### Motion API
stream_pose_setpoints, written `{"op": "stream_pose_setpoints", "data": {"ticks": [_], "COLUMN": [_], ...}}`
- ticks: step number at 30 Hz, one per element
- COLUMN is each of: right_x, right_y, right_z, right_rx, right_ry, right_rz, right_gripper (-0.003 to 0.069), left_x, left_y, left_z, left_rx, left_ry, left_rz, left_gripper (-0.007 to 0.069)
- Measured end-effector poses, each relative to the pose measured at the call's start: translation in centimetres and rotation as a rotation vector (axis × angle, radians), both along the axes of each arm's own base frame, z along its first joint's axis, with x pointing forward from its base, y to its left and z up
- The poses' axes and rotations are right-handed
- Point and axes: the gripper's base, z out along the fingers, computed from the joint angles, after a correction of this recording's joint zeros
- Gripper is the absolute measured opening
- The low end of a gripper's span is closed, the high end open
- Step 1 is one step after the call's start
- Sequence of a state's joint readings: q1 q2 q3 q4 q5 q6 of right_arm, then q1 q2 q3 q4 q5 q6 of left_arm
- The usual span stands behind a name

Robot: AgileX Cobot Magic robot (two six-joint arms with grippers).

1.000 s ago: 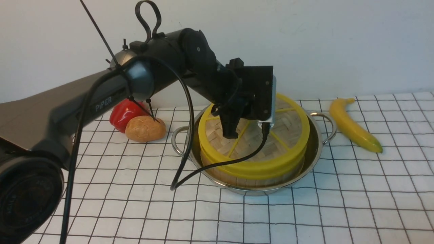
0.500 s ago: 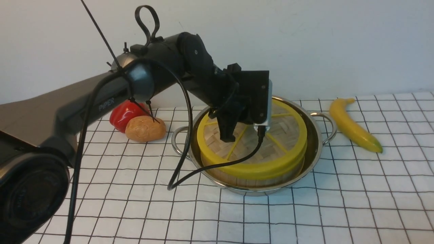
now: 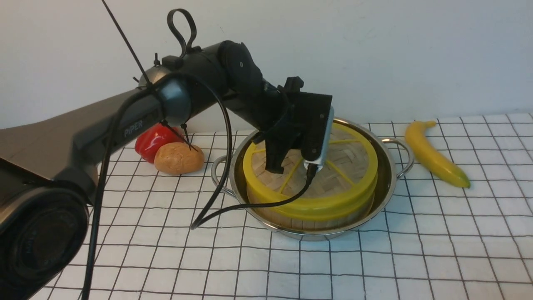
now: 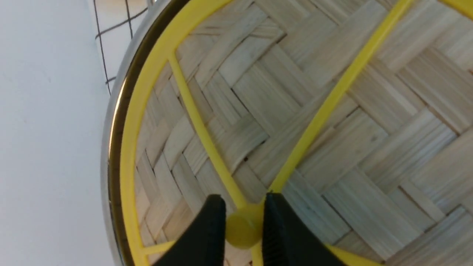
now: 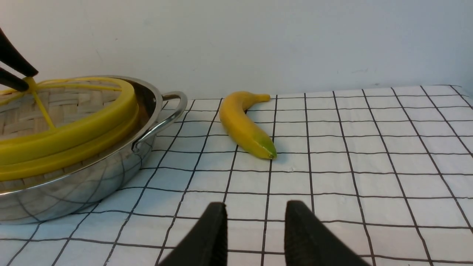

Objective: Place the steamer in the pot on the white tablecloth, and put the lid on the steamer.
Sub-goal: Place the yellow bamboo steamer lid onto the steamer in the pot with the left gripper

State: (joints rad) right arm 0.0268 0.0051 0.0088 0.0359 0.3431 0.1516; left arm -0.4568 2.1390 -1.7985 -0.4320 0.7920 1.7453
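Left arm [image 3: 125,121] extended forward, wrist pitched down; left hand [image 4: 244,202] clamped on lid [image 4: 258,92] knob. Right hand [image 5: 255,211] fingers parted.

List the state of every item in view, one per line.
steamer, in the pot, covered.
lid, on the steamer, knob gripped.
pot, upright on the white tablecloth.
left gripper, fingers shut on the lid's knob.
right gripper, fingers open, empty.
banana, lying flat, untouched.
potato, lying beside the red pepper.
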Motion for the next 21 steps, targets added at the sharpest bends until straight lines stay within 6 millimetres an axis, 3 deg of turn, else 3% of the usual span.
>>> {"op": "stream_pose_setpoints", "data": {"ticks": [15,21], "right_x": [0.0,0.0], "right_y": [0.0,0.0], "right_z": [0.0,0.0], "right_rx": [0.001,0.000], "right_ry": [0.000,0.000], "right_rz": [0.000,0.000], "right_gripper": [0.0240,0.0242], "left_x": [-0.2,-0.5], "left_y": [-0.7,-1.2], "left_z": [0.0,1.1], "left_rx": [-0.027,-0.033], "left_ry": [0.005,0.072], "left_rz": [-0.008,-0.020], "left_gripper": [0.0113,0.0113]}}
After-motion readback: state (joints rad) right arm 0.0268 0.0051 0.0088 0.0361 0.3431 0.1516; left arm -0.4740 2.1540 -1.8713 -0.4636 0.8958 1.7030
